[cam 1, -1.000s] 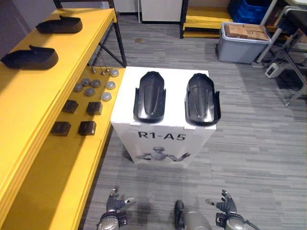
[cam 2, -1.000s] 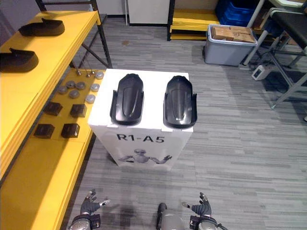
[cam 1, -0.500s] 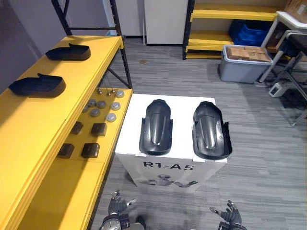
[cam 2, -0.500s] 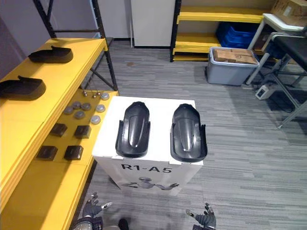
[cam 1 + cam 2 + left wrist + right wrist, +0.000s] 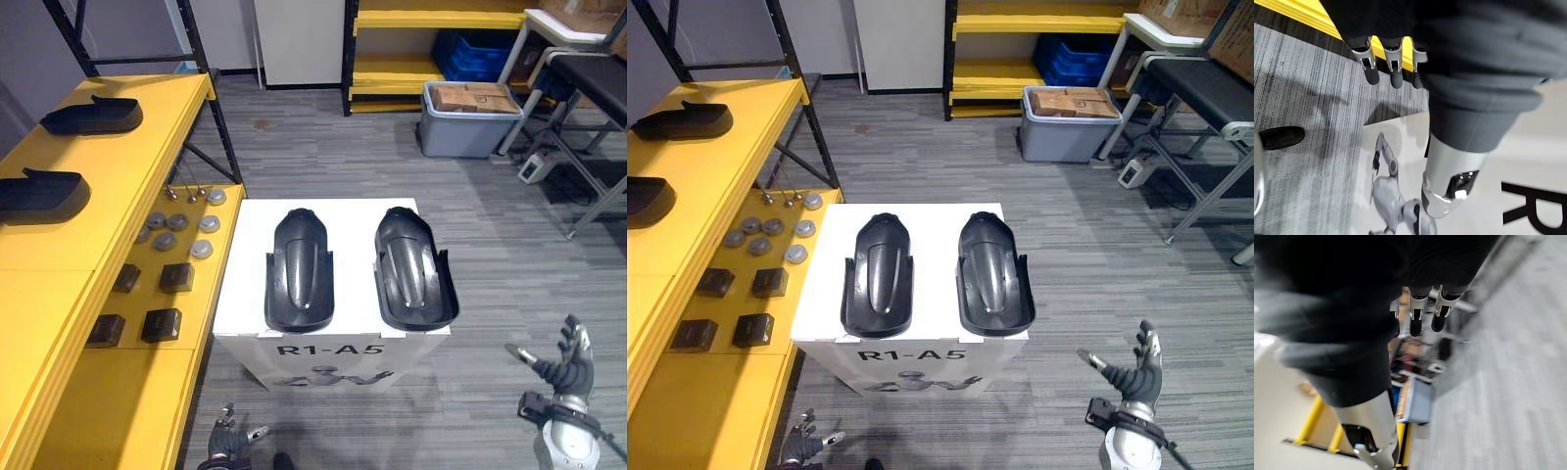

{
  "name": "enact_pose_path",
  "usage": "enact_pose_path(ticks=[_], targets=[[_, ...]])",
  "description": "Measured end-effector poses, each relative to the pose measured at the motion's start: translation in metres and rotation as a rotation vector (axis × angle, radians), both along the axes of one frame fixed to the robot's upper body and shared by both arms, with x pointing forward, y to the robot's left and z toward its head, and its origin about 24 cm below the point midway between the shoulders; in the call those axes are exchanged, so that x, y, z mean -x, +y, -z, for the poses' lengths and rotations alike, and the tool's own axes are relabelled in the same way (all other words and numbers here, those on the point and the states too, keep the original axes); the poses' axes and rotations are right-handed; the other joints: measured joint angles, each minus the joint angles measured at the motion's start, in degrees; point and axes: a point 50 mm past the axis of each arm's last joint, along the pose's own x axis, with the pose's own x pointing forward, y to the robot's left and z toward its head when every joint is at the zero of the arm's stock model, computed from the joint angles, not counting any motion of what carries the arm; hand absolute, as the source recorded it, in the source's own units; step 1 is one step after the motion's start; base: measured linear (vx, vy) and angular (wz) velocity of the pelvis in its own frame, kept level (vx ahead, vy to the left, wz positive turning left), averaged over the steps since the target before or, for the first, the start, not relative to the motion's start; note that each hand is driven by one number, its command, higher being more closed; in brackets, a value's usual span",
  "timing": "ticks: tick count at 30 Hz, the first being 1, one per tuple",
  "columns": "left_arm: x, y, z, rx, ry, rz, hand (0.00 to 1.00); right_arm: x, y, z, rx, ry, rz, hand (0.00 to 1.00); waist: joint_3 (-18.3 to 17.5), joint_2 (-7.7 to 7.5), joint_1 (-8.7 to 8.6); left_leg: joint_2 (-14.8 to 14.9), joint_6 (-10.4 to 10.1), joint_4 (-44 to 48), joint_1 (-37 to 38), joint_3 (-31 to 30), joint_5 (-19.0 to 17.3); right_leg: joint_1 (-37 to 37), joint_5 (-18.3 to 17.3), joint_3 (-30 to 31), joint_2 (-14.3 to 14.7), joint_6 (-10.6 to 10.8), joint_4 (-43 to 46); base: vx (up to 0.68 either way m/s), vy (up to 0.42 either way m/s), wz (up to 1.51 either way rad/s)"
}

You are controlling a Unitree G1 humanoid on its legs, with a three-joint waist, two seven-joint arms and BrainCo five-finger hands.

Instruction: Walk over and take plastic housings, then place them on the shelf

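Two black plastic housings lie side by side on top of a white box [image 5: 245, 294] ahead of me: the left housing [image 5: 299, 269] and the right housing [image 5: 413, 266]. Two more black housings [image 5: 90, 115] [image 5: 39, 195] rest on the top of the yellow shelf [image 5: 59, 294] to my left. My left hand [image 5: 227, 446] hangs low beside the box's front face, its fingers straight, empty. To the right of the box my right hand [image 5: 560, 377] is raised with fingers spread, holding nothing.
On the shelf's lower level lie several round metal discs [image 5: 176, 230] and dark blocks [image 5: 162, 323]. A grey bin holding cartons [image 5: 468, 117] stands at the back, by yellow racking [image 5: 431, 20]. A table with metal legs [image 5: 578, 127] is at the right.
The camera has shifted, so the box sits a little further left in the picture. My right hand has risen and swung out to the right. The housings lie as before.
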Motion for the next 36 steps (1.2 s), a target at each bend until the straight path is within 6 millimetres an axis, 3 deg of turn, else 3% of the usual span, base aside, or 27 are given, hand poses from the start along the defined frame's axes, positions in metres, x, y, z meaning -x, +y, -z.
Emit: enact_pose_path(ticks=[4, 10, 14, 20, 28, 29, 36], targets=[[-0.001, -0.002, 0.0, -0.001, -0.001, 0.045, 0.0, -0.036, 0.019, -0.021, 0.097, -0.05, -0.136, 0.0, -0.1, 0.14, 0.34, 0.0, 0.1, 0.0, -0.2, -0.5, 0.0, 0.0, 0.1, -0.1, 0.1, -0.1, 0.0, -0.01, 0.0, 0.05], [-0.002, -0.006, 0.0, 0.003, 0.0, 0.067, 0.0, -0.072, 0.037, -0.006, 0.164, 0.051, -0.17, 0.0, -0.3, 0.33, 1.17, -0.1, 0.8, -0.6, -1.0, -2.6, 1.1, 0.1, 1.1, -1.7, 0.1, -0.5, -0.2, -0.03, 0.005, 0.17], [-0.002, -0.009, 0.001, 0.006, 0.004, 0.071, 0.0, -0.087, 0.039, 0.004, 0.187, 0.134, -0.114, 0.0, -0.2, 0.69, 2.35, -0.3, 1.3, -0.7, -1.7, -3.4, 1.7, 0.5, 2.8, -2.0, 0.1, -0.6, -2.0, -0.04, 0.027, 0.09], [0.001, -0.011, 0.002, 0.009, 0.014, 0.064, 0.0, -0.098, 0.048, 0.028, 0.159, 0.267, -0.063, 0.0, 0.6, 1.8, 2.55, -1.2, 1.7, -1.9, -2.3, -5.3, 3.8, 0.8, 3.2, -3.4, -0.5, -0.2, -2.8, -0.08, 0.02, 0.17], [0.001, -0.019, 0.004, 0.026, 0.019, 0.049, 0.0, -0.108, 0.052, 0.031, 0.148, 0.312, 0.025, 0.0, 2.0, 2.83, 2.48, -1.5, 0.8, -2.2, -3.6, -7.0, 4.3, 0.7, 2.4, -3.3, -0.5, 0.5, -5.0, -0.1, 0.003, 0.04], [0.001, -0.02, 0.004, 0.029, 0.019, 0.048, 0.0, -0.108, 0.052, 0.031, 0.148, 0.314, 0.035, 1.0, 2.0, 2.75, 2.49, -1.5, 0.8, -2.2, -3.6, -7.3, 4.2, 0.8, 2.2, -3.3, -0.5, 0.6, -5.0, -0.03, 0.006, 0.05], [-0.002, -0.019, 0.004, 0.028, 0.018, 0.05, 0.0, -0.107, 0.049, 0.032, 0.078, 0.294, 0.091, 1.0, 2.1, 2.31, 2.45, -2.0, 1.2, -2.2, -3.6, -7.6, 4.6, 1.2, 2.4, -3.2, -0.9, 0.7, -5.4, 0.01, 0.005, 0.01]])
